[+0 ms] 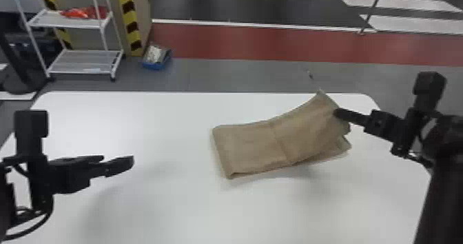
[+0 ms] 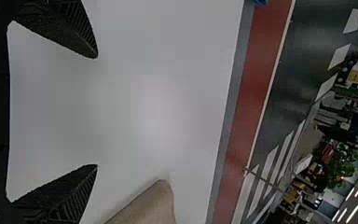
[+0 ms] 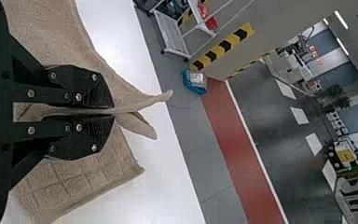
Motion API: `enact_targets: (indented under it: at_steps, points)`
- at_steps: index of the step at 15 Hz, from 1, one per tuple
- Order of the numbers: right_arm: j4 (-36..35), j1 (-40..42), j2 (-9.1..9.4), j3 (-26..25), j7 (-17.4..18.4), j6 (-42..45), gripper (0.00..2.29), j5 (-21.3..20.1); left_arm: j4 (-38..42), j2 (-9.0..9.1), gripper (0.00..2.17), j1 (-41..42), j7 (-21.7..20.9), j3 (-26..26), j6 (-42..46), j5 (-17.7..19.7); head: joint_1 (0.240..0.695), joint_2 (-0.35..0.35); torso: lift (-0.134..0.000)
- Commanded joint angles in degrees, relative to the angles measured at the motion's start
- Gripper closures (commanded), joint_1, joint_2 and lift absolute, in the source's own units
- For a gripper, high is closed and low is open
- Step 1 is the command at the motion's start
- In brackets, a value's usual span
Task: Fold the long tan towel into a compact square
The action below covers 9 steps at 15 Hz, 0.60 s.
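Pinching the tan towel (image 1: 255,146) near its right end, the right gripper (image 1: 337,113) holds cloth raised above the white table (image 1: 172,205), its two fingers closed on the fabric. The folded towel sits on the right side of the tabletop, its left end lying low and another layer showing beneath the lifted part. Over the table's left side hangs the left gripper (image 1: 118,159), well apart from the towel, its fingers spread wide.

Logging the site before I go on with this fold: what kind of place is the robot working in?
Probably an industrial hall or test floor: black-and-yellow striped edging, a red floor lane and a wheeled wire rack lie beyond the white table.
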State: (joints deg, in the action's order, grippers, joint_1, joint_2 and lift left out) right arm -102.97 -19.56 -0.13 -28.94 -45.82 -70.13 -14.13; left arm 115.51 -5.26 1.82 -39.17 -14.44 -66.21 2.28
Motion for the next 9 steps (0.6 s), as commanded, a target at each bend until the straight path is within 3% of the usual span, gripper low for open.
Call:
enact_targets:
  at_steps: [1,2,4,6,7,9]
  points:
    - [0.49,-1.27,0.13,-2.7,0.11,-1.2,1.03,2.71,0.07,-0.02,0.04,0.11,0.23,0.2,0.15,-0.08,0.695,-0.116,-0.125]
    - [-0.56,-1.98,-0.23,-4.37,0.64,-4.37,1.03,4.02,0.16,-0.02,0.04,0.11,0.15,-0.06,-0.02,-0.08,0.695,-0.121,-0.125]
    - [-0.65,-0.83,-0.31,-3.66,1.08,-0.68,1.03,0.77,0.16,-0.02,0.04,0.2,0.06,0.12,-0.02,-0.08,0.695,-0.125,-0.125]
    - [-3.02,-1.45,-0.31,-5.42,3.45,-1.2,1.03,6.05,0.07,-0.02,0.04,-0.24,0.67,0.38,-0.02,-0.17,0.695,-0.143,-0.125]
    - [-2.67,-1.8,-1.46,-5.42,5.12,-0.32,1.03,4.46,0.16,-0.02,0.04,-0.15,0.5,0.56,-0.02,-0.17,0.695,-0.147,-0.125]
    - [4.1,-2.15,-2.86,-3.75,5.12,5.12,1.03,2.27,-0.02,0.16,0.04,-0.15,0.67,1.08,0.15,-0.35,0.695,-0.16,-0.125]
